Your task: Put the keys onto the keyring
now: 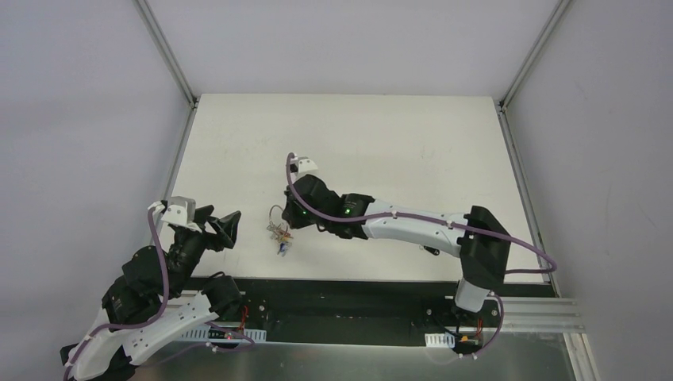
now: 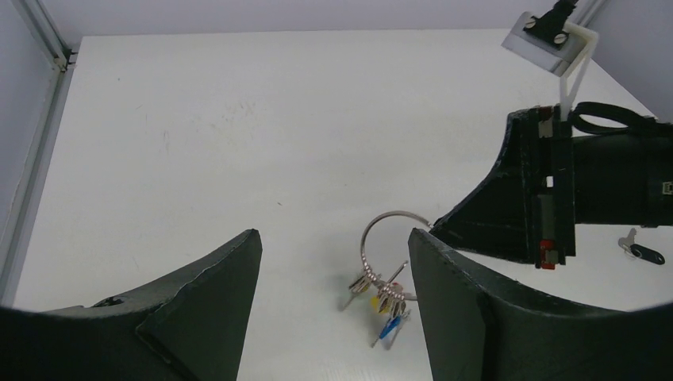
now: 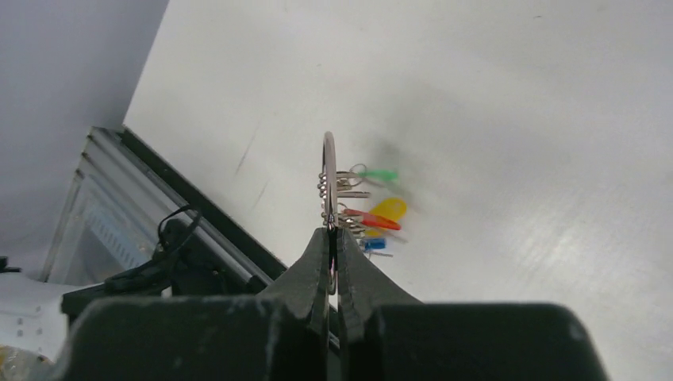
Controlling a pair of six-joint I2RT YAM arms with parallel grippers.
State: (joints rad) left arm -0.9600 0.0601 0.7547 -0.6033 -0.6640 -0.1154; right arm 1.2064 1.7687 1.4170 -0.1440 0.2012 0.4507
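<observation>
My right gripper (image 3: 332, 232) is shut on the metal keyring (image 3: 328, 159) and holds it upright above the table. A green-headed key (image 3: 381, 175) hangs on the ring with red (image 3: 373, 220), yellow (image 3: 390, 208) and blue (image 3: 371, 244) keys. In the top view the ring (image 1: 276, 216) stands just left of the right gripper (image 1: 287, 214). My left gripper (image 2: 333, 234) is open and empty, its fingers either side of the ring (image 2: 394, 213) but short of it. A black-headed key (image 2: 641, 252) lies loose on the table to the right of the right gripper.
The black front rail and cabling (image 3: 171, 254) run along the near table edge in front of the ring. The left arm (image 1: 167, 262) sits at the near left corner, by the left wall frame (image 2: 40, 48).
</observation>
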